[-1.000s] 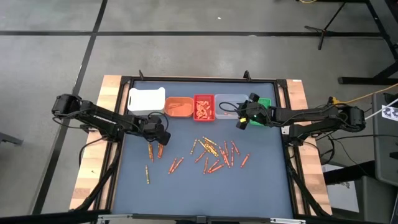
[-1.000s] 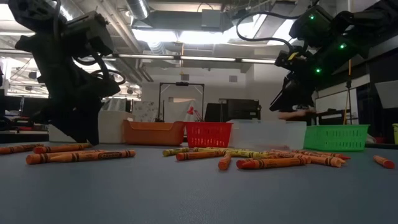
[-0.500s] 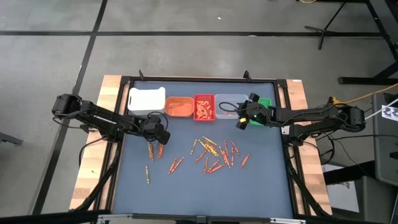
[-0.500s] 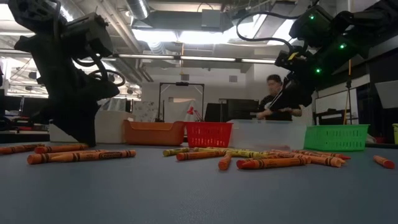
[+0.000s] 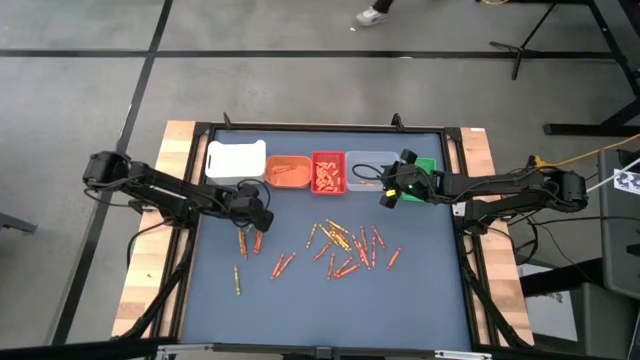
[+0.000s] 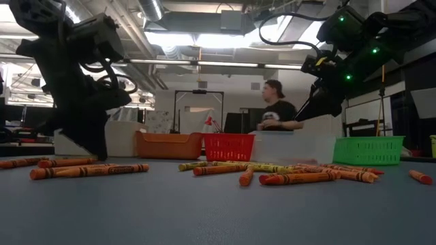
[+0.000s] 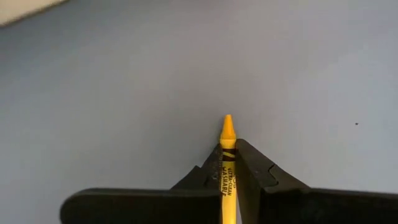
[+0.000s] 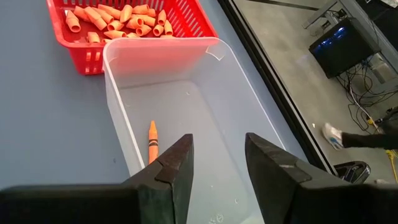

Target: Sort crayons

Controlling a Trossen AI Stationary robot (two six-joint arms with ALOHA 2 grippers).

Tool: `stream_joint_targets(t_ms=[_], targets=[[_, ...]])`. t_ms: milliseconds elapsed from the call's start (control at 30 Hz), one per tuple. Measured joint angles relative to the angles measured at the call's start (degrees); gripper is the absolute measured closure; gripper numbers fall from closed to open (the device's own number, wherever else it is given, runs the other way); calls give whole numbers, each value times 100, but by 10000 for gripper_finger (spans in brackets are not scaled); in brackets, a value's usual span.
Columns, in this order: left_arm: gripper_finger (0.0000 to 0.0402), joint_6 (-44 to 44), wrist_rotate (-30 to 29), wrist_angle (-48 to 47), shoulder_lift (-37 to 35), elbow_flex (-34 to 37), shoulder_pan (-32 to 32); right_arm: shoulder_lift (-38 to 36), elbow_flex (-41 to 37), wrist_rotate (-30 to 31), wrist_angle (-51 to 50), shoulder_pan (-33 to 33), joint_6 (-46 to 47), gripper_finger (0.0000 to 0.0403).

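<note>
Yellow crayon (image 7: 227,163) is pinched between the left gripper (image 7: 227,163) fingers, tip poking out, low over the mat left of the loose pile of crayons (image 5: 345,248). So it's the pickup step, I reckon; next it needs lifting and carrying to a bin, though which one is hard to say. Right gripper (image 8: 217,158) hangs partly open over the clear bin (image 8: 118,84), which has one orange crayon (image 8: 152,142) inside.

The left gripper (image 7: 228,163) is pinching a yellow crayon (image 7: 227,163) between its two dark fingers (image 7: 260,169), with the pointed tip sticking out past them toward twelve o'clock. Blue-grey table surface (image 7: 124,81) is filling the rest, with a pale strip showing at eleven o'clock.
</note>
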State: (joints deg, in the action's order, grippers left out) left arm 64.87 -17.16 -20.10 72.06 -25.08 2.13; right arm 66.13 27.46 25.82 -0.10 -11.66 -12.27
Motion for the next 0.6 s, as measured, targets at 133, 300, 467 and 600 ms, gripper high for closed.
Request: stream_joint_targets(t_ms=[133,300,467,600], targets=[[394,-217,-17,-13,-223,-62,-33,0,0,2,0,0,-1,260],[394,-755,-14,3,-603,-298,-204,0,0,0,0,1,0,260],[394,-1470,-36,2,-1072,-560,-492,0,0,-5,0,0,0,260],[394,-2080,-84,6,-1456,-709,-811,0,0,-142,0,2,-2,260]])
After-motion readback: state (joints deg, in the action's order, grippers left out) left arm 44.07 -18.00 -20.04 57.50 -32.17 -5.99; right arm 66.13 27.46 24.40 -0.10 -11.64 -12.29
